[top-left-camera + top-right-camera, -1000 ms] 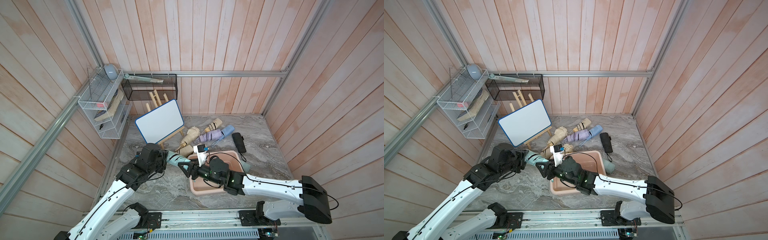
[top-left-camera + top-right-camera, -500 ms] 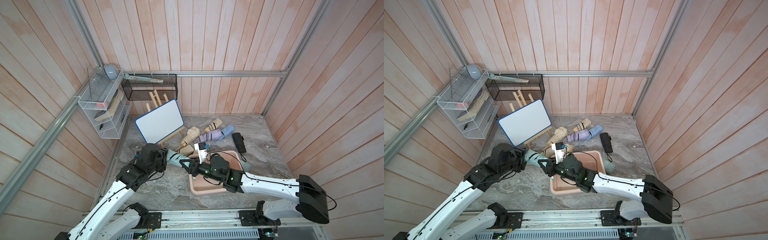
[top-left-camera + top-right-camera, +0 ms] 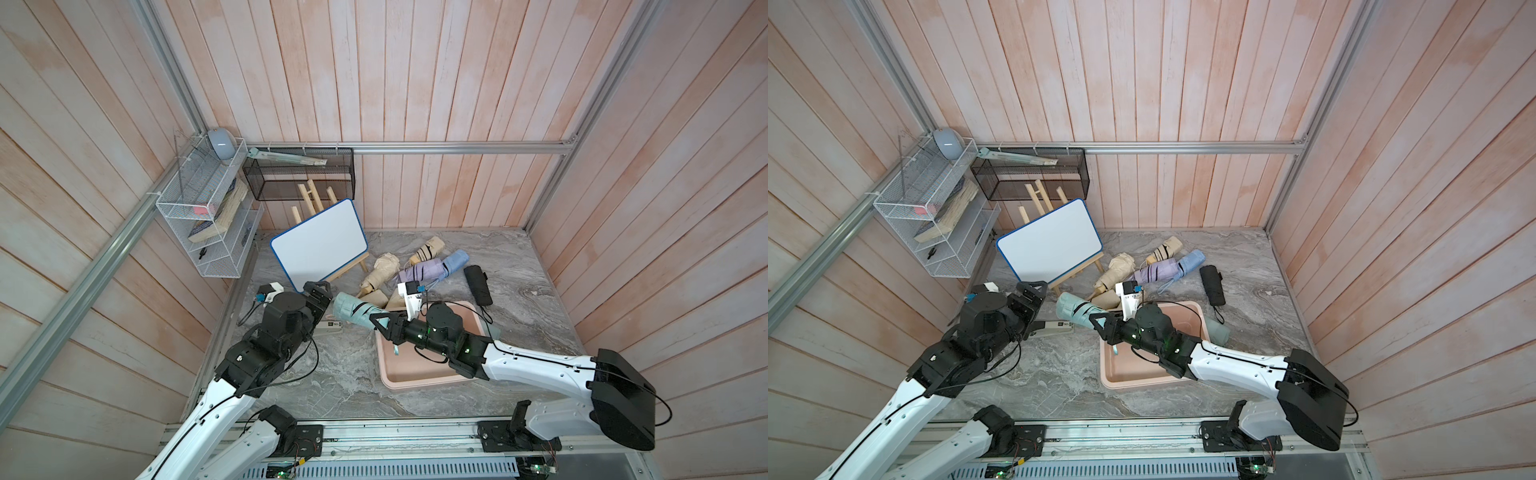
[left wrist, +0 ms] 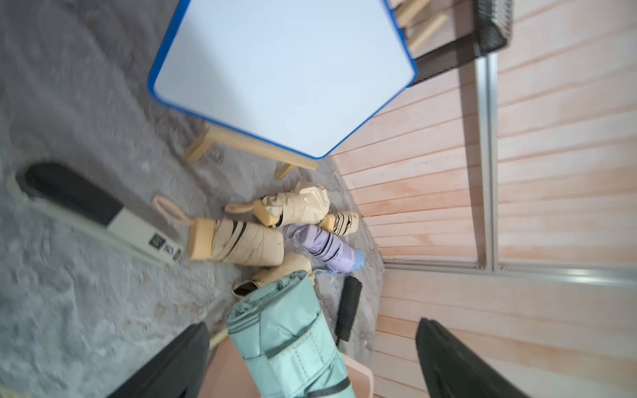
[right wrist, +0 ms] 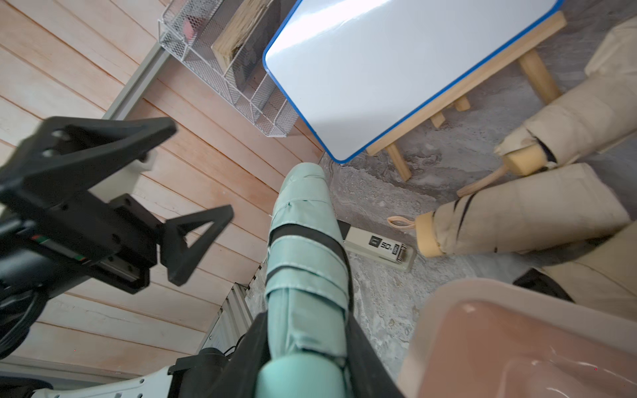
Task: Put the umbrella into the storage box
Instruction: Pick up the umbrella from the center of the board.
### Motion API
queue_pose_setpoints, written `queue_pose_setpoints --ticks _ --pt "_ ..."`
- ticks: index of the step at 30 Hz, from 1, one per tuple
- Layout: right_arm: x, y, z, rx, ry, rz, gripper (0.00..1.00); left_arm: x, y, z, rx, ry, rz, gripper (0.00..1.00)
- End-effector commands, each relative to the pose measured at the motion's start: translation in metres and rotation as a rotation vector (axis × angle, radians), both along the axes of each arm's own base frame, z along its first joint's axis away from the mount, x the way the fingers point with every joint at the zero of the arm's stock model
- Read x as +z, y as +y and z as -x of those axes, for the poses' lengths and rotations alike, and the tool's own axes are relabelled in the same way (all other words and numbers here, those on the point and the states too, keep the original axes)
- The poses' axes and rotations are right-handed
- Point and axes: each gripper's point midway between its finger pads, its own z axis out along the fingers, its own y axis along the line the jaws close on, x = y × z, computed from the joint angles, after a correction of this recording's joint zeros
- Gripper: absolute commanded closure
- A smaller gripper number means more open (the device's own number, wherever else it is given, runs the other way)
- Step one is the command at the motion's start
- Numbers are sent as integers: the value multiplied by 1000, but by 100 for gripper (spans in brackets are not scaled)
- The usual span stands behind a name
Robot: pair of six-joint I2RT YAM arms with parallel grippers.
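The one legible mark is "50", on a dark label at the end of the cream bar [image 5: 379, 246] lying on the counter [image 5: 382, 306]. The square emblem and fine print beside it are too blurred to read. In both top views the bar [image 3: 329, 326] [image 3: 1059, 325] lies left of centre, its label illegible.

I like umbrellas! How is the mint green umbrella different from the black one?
The mint green umbrella is pale and fat; the black umbrella is dark and slimmer. The mint one is held in the air by the right gripper; the black one lies on the table beside the pink storage box. Both are folded, and neither is in the box yet.
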Motion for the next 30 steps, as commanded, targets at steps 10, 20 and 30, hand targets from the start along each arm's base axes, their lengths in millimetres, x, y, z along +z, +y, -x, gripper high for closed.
queue_pose_setpoints --ticks 10,20,30 --pt "67 -54 11 118 -28 14 100 92 -70 36 -706 -747 -779 0" --pt "82 -53 28 264 35 86 100 59 -115 75 -1105 -978 -1109 0" --pt "96 -44 32 352 50 106 100 4 -131 57 -1228 -913 -1384 0"
